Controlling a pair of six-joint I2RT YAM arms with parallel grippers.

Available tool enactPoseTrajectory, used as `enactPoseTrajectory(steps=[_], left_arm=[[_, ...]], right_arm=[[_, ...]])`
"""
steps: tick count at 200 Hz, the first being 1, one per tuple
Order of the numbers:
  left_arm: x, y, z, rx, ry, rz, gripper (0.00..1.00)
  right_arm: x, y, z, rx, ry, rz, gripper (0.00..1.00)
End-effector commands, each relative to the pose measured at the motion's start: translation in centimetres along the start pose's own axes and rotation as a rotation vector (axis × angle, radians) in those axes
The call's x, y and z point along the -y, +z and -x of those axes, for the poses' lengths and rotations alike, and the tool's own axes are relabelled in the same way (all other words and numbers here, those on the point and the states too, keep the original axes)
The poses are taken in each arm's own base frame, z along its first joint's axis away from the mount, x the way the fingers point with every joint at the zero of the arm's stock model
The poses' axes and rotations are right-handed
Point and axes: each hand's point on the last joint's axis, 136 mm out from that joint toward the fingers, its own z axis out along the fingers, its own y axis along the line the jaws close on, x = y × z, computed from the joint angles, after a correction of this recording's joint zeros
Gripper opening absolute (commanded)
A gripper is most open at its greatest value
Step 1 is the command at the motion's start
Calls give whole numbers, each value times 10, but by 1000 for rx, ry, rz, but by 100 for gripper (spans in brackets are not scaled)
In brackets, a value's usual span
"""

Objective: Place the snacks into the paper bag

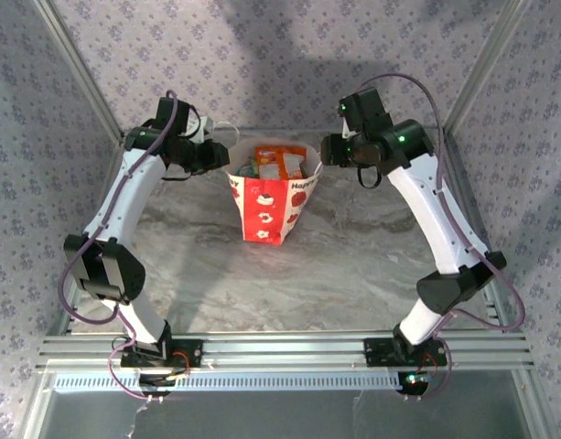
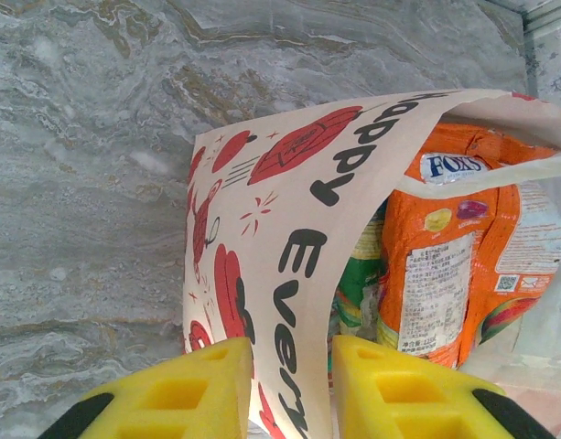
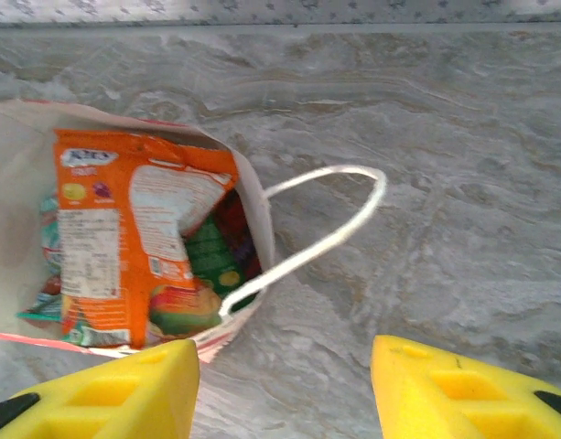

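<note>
The red-and-white paper bag (image 1: 271,206) stands upright at the middle back of the table, mouth open. Snacks sit inside it: an orange packet (image 1: 278,163) on top, a green one (image 3: 211,251) beside it and a teal edge (image 3: 42,311) under it. In the left wrist view the orange packet (image 2: 454,274) and green packet (image 2: 358,283) show behind the bag's printed wall (image 2: 289,210). My left gripper (image 2: 292,384) is part open by that wall at the bag's left rim (image 1: 221,157). My right gripper (image 3: 285,384) hangs open and holds nothing, just right of the bag's mouth (image 1: 328,151), above its white string handle (image 3: 344,233).
The bag stands on a grey marble tabletop (image 1: 353,265). Patterned walls and slanted metal posts (image 1: 472,82) close in the back and sides. An aluminium rail (image 1: 289,352) with both arm bases runs along the near edge.
</note>
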Motion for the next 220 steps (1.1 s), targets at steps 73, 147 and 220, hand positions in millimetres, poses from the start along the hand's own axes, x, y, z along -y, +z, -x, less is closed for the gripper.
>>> enactPoseTrajectory(steps=[73,147,220], left_arm=[[9,-29,2,53,57,22,30],[12,-27,3,41,56,13,32],[36,-35,19,74,106,-32,38]], right_arm=[[-12,60,5,-94,62,55,52],[-21,60,27,1,131,99,16],[-44,51,37,33,70,172,0]])
